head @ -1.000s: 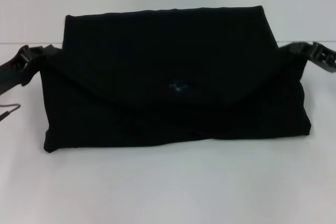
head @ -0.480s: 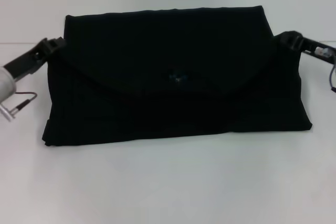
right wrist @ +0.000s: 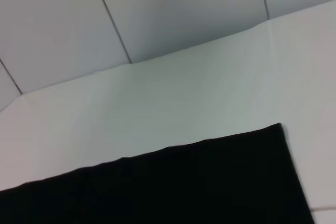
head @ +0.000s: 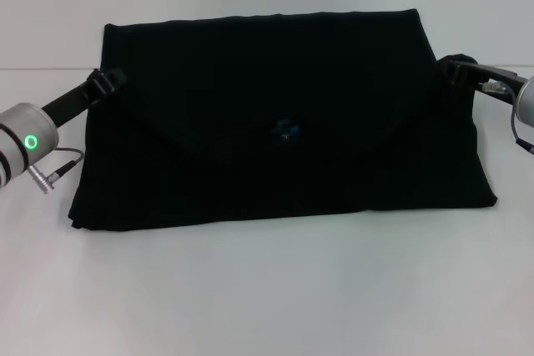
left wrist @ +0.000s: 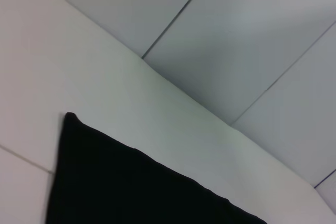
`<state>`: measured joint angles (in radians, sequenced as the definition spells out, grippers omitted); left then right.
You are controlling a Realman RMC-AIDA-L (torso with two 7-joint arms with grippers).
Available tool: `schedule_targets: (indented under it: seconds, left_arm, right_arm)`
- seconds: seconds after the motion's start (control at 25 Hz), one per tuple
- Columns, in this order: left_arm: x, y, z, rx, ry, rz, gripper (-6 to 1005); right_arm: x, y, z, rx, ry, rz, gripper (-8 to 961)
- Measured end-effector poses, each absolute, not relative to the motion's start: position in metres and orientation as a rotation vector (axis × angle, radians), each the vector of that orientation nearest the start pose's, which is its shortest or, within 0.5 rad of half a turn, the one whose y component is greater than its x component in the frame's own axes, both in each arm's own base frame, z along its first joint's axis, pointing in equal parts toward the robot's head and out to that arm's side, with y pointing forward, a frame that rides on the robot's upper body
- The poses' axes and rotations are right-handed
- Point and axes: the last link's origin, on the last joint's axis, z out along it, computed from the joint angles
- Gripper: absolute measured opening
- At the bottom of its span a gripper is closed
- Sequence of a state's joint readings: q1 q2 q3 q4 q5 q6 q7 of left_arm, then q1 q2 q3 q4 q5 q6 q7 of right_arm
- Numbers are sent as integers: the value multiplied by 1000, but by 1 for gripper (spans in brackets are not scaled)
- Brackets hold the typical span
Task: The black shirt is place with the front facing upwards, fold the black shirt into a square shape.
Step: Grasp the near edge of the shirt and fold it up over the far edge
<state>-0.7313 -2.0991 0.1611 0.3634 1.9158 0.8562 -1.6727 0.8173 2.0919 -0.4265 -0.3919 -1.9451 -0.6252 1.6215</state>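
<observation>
- Black shirt [head: 284,122] lies folded into a wide band across the middle of the white table [head: 267,298], with its near layer held up off the table between the two pincers, sagging in the middle, and a small blue label [head: 288,131] showing near the centre.
- At your left, the left pincer [head: 107,81] sits against the shirt's left edge, at the end of the raised layer. Black on black, but it is gripping cloth.
- At your right, the right pincer [head: 457,67] sits at the shirt's right edge, level with the left one. It is gripping cloth too.
- The band is much wider than it is deep, so by my judgement the fold to a square is not finished.
- Risk: if one pincer catches only the top layer, that layer could peel away and the stack slide apart.
- Risk: if the two arms pull unevenly, the soft cloth could skew and the corners would not meet.
- The table is plain, matte and pale. Behind it, both wrist views show a light grey panelled wall [left wrist: 252,35] with thin dark seams.
</observation>
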Motion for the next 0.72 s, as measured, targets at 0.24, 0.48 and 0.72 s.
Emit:
schedule_targets:
  seconds: [0.24, 0.48, 0.72]
  left_arm:
    - [-299, 424, 7, -1674, -1408, -919, 31]
    - [-302, 423, 3, -1653, -1421, -898, 32]
    - [-304, 423, -1, -1643, -1435, -872, 32]
  right_arm:
    - [280, 456, 10, -1812, 1171, 598, 122]
    - [282, 454, 6, -1821, 1157, 575, 127]
    - [285, 455, 3, -1798, 1170, 546, 131]
